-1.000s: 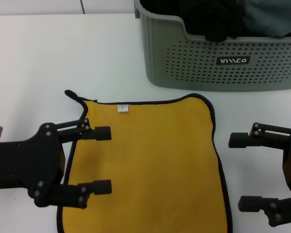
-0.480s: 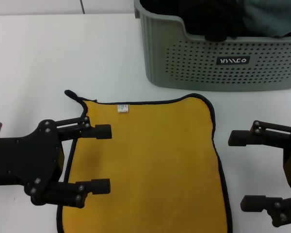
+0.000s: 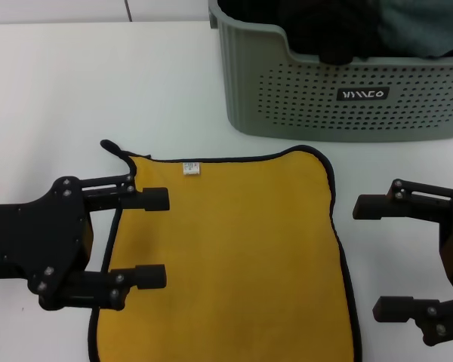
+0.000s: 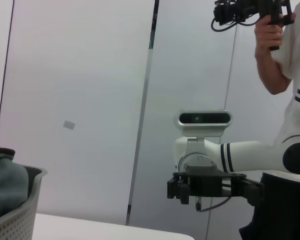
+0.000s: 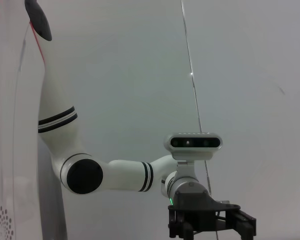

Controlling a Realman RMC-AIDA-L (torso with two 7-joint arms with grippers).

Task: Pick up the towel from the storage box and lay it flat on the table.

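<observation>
Jaws stand spread on both grippers: the left gripper [image 3: 157,238] hovers over the left edge of the mustard-yellow towel [image 3: 234,256], the right gripper [image 3: 377,258] beside its right edge. The towel lies flat on the white table [image 3: 98,83], before the grey-green storage box [image 3: 340,90].

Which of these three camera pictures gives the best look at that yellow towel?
The head view. It looks down on the towel spread flat on the table, between the open left gripper and open right gripper, in front of the storage box. The two wrist views face walls and the opposite arm, showing no towel.
</observation>
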